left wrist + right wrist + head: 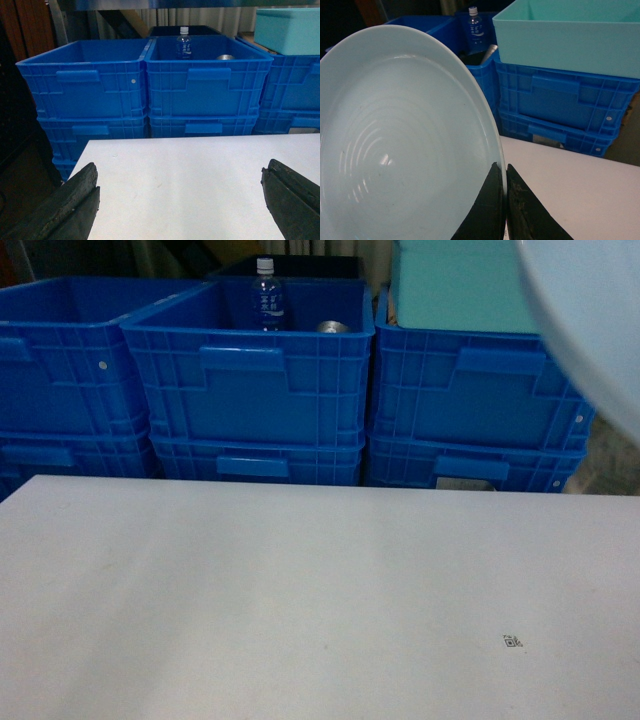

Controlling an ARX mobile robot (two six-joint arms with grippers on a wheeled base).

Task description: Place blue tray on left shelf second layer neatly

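The pale blue tray (400, 140) fills the left of the right wrist view, held up on edge above the white table (580, 190). My right gripper (504, 172) is shut on its rim, one finger on each face. In the head view only a blurred part of the blue tray (590, 320) shows, at the top right corner; the right gripper itself is out of that view. My left gripper (180, 182) hangs open over the table's near left part, nothing between its fingers (75, 200). The left shelf second layer is not in view.
Stacked dark-blue crates (250, 380) line the far edge of the white table (300, 590). The middle crate holds a water bottle (266, 295) and a metal can (332, 327). A teal box (455, 285) sits on the right stack. A small printed marker (512, 642) lies on the table.
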